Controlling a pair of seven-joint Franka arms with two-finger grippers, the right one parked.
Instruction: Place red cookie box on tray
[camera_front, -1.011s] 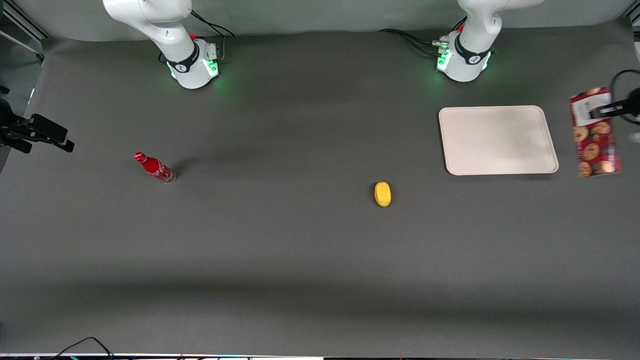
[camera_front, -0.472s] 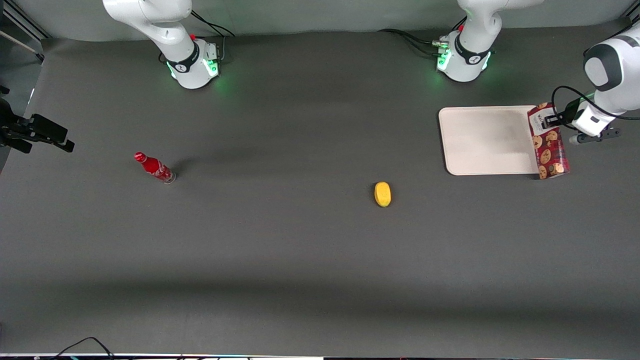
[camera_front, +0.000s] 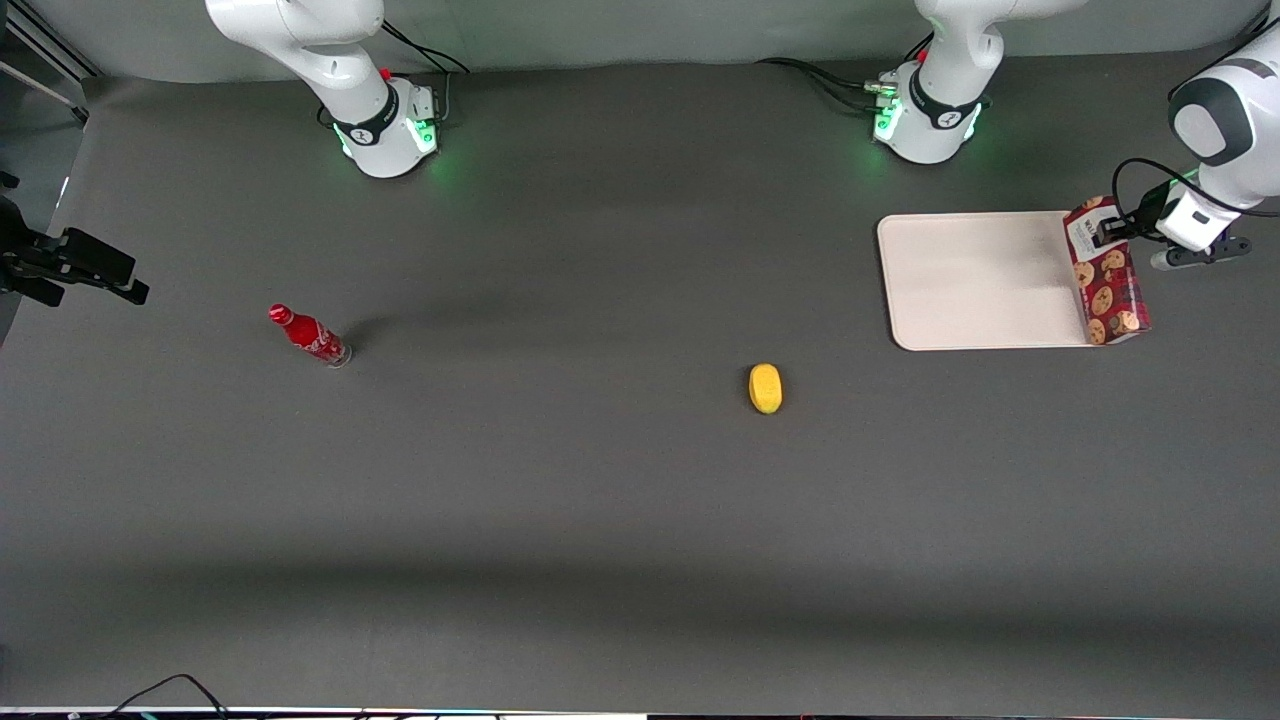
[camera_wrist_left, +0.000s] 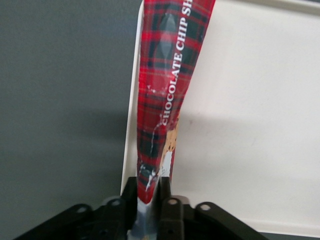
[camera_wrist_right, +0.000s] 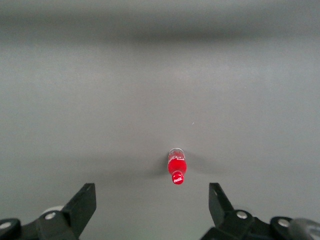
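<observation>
front: high, looks down (whole table) | left wrist: close — shares tray (camera_front: 975, 280) edge

Grey table (camera_front: 600, 500) carries tray (camera_front: 970, 280), bottle (camera_front: 308, 335) (red), lemon (camera_front: 765, 388).

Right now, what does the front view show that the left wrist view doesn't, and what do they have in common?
Only the front view shows the red bottle and the yellow object lying on the table. Only the left wrist view shows the white lettering on the box's plaid side. Both show the gripper shut on the red cookie box at the edge of the tray.
</observation>
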